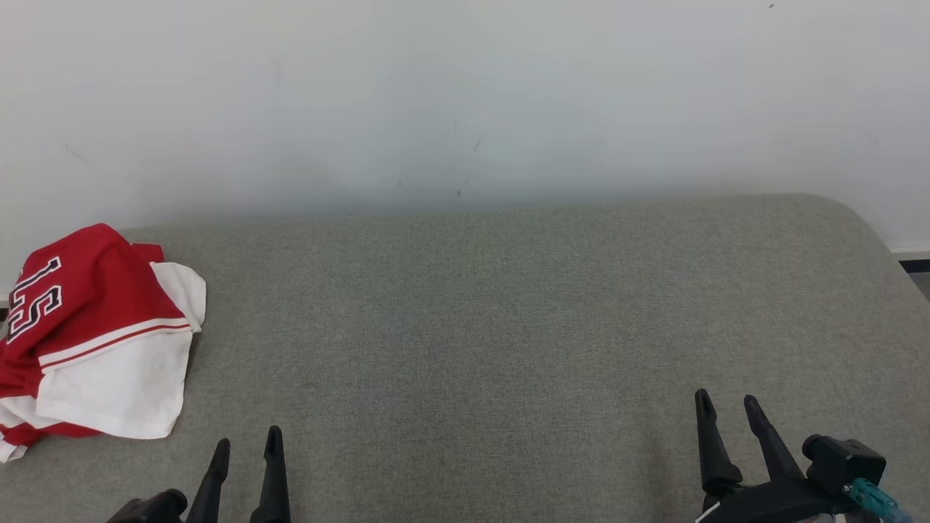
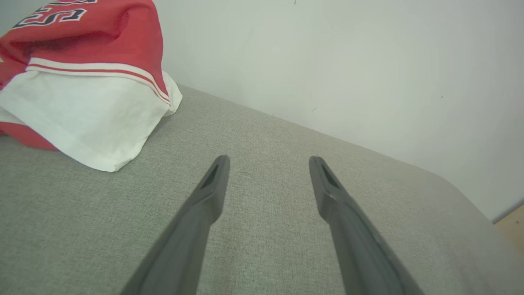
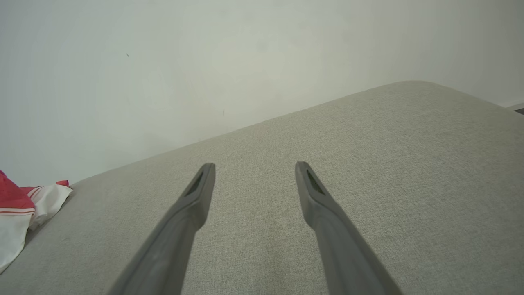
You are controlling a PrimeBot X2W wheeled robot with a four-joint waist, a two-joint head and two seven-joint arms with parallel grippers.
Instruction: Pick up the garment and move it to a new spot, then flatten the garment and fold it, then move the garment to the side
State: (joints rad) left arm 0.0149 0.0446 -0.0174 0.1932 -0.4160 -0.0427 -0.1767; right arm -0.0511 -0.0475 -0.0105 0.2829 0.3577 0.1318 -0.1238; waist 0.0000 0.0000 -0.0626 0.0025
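Red and white, the garment (image 1: 102,341) lies bunched at the far left of the grey cushion (image 1: 508,327) in the head view, close to the wall (image 1: 465,94), with its white hem toward the robot. The left gripper (image 1: 248,436) sits low, near that hem but apart from it, and the right gripper (image 1: 725,396) is well off to the other side. Both have their jaws spread wide and hold nothing. The pick-up looks not yet begun, and the left arm seems the one to make it. In the left wrist view the left gripper (image 2: 269,158) points past the garment (image 2: 82,102), which sits up and to its left. The arm would need to swing that way and come down over a raised fold, not the flat hem, so the fingers can close on cloth rather than scrape the cushion. In the right wrist view the right gripper (image 3: 254,164) faces bare cushion, with the garment (image 3: 16,221) at the left edge. That open middle looks the best spot to set it down, with room to flatten it.
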